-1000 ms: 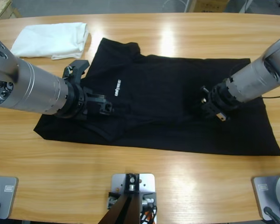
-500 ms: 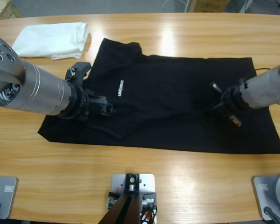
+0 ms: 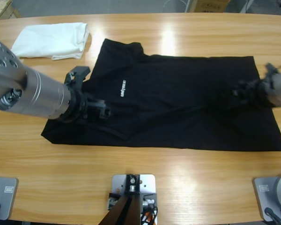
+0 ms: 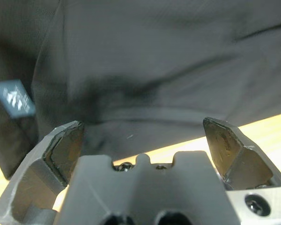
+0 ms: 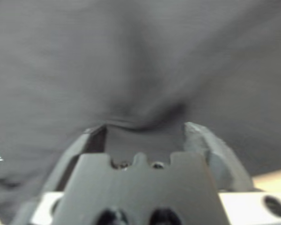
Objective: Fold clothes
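The black polo shirt [image 3: 178,103] lies spread across the centre of the worktop [image 3: 145,178]. The left gripper [image 3: 94,108] gapes wide over its left part; the right gripper [image 3: 241,90] is open over cloth at right.

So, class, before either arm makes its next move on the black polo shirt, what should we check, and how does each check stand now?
1. Left end effector open: ok, its jaws stand apart with cloth just ahead.
2. Left end effector at the collar end of the polo shirt: ok, the blue neck label shows beside it.
3. Right end effector has a firm hold: not ok, though the cloth puckers at it.
4. Shirt wholly on the table: ok.
5. Shirt lying smooth: not ok, there are creases near the right end effector.
6. White folded garment apart from the shirt: ok.
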{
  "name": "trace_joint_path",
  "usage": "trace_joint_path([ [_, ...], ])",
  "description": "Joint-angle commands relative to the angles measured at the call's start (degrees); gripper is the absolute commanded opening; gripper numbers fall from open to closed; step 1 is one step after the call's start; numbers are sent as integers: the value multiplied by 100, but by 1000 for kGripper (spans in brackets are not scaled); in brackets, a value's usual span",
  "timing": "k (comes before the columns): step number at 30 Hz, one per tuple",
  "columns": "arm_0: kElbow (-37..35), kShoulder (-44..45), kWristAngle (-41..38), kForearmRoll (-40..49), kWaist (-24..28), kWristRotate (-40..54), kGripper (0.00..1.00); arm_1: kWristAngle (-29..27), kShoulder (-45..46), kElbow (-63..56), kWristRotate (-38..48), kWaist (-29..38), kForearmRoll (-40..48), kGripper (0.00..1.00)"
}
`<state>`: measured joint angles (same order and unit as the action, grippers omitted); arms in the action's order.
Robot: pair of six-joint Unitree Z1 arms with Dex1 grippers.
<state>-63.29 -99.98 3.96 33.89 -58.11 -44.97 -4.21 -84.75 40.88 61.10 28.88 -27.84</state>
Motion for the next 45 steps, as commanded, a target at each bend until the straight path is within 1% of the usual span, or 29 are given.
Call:
trace_joint_path([
  [1, 769, -224, 101, -60, -76, -186, 983, -202, -305, 2, 97, -787, -1106, 1000],
  [3, 734, -252, 101, -65, -52, -144, 985, 16, -381, 126, 78, -996, -1312, 1000],
  [5, 741, -380, 94, -67, -52, -158, 985, 122, -457, 115, 92, -1015, -1268, 1000],
  [8, 729, -589, 96, -76, -52, -200, 984, 248, -824, -85, 97, -1015, -616, 1000],
  [13, 657, -885, 165, -185, 27, -351, 986, 246, -1234, -344, 157, -1015, -245, 1000],
  [17, 805, -1029, 159, -541, 27, -381, 987, 377, -1409, -361, 167, -966, -252, 1000],
  [21, 1149, -769, 163, -541, 26, -393, 987, 501, -1392, -356, 278, -754, -379, 1000],
  [24, 1497, -623, 159, -541, -43, -427, 987, 464, -1471, -354, 283, -309, -387, 1000],
  [27, 1734, -602, 158, -550, -236, -578, 987, 421, -1460, -353, 348, 32, -405, 1000],
  [32, 2061, -224, 122, -511, -568, -854, 987, 484, -1329, -353, 345, 531, -431, 1000],
  [33, 2135, -180, 119, -506, -597, -915, 987, 519, -1300, -330, 424, 565, -538, 1000],
  [34, 2220, -139, 119, -503, -625, -986, 987, 677, -1307, -317, 588, 605, -654, 1000],
  [37, 2381, -41, 126, -506, -641, -1074, 987, 716, -1140, -307, 892, 1145, -821, 1000],
  [38, 2399, -27, 131, -499, -641, -1075, 987, 718, -1074, -300, 981, 1219, -887, 1000],
  [42, 2448, 38, 138, -432, -641, -1116, 987, 438, -996, -282, 1064, 1236, -1256, 1000],
  [45, 2525, 130, 149, -418, -641, -1146, 987, 90, -1035, -258, 1132, 1236, -1284, 1000],
])
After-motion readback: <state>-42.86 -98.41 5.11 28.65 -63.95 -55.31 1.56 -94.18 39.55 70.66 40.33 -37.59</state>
